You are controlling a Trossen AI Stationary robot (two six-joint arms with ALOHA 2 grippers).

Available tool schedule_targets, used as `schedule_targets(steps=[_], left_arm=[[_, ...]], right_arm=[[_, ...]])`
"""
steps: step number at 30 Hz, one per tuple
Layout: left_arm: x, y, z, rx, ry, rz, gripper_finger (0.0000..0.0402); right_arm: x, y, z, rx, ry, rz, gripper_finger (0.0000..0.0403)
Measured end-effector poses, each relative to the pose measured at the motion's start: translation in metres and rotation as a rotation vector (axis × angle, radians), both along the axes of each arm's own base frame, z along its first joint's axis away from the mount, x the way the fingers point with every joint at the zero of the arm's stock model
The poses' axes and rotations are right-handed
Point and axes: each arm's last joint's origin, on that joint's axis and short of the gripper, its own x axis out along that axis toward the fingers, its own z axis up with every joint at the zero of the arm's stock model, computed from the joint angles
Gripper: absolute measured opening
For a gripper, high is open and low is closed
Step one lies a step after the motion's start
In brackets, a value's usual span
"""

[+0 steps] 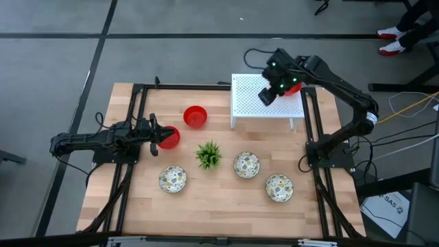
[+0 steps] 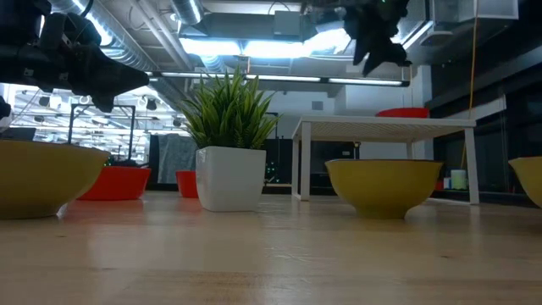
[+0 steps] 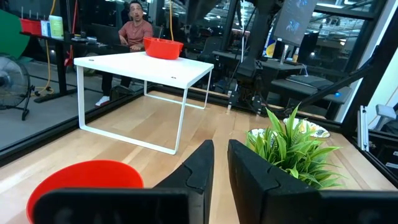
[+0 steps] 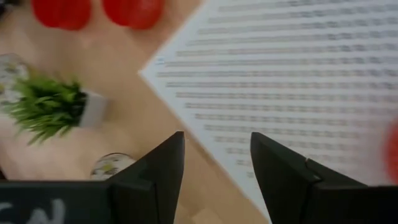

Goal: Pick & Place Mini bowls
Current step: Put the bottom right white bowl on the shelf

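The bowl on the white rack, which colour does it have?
Plain red. The bowl on the white rack shows best in the left wrist view.

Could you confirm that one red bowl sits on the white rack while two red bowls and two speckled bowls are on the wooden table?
Not quite: the count of speckled bowls is wrong. The high view shows three speckled bowls on the wooden table: one, another and a third. The rest holds: one red bowl is on the white rack, and two red bowls are on the table.

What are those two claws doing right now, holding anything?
Left gripper: jaws nearly closed, empty, above the table.
Right gripper: jaws open, empty, above the white stand.
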Motion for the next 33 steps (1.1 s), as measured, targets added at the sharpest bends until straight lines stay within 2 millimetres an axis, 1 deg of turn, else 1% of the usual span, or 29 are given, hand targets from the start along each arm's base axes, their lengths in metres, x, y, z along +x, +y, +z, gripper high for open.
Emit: schedule_targets(steps=[7,12,17,24,29,33], left_arm=[[0.0,0.0,0.0,0.0,0.0,0.0,0.0043],[0.0,0.0,0.0,0.0,0.0,0.0,0.0044],[0.0,0.0,0.0,0.0,0.0,0.0,0.0041],[0.0,0.0,0.0,0.0,0.0,0.0,0.0043],[0.0,0.0,0.0,0.0,0.0,0.0,0.0044],[0.0,0.0,0.0,0.0,0.0,0.0,0.0041]], right_arm=[[0.027,0.039,0.003,-0.001,-0.067,0.127,0.0184],[0.038,0.072,0.004,0.021,-0.077,0.222,0.0184],[0.045,0.106,0.004,0.061,-0.077,0.297,0.0184],[0.046,0.149,0.003,0.097,-0.055,0.392,0.0184],[0.037,0.177,-0.002,0.118,0.034,0.452,0.0184],[0.028,0.193,-0.005,0.13,0.117,0.505,0.0184]])
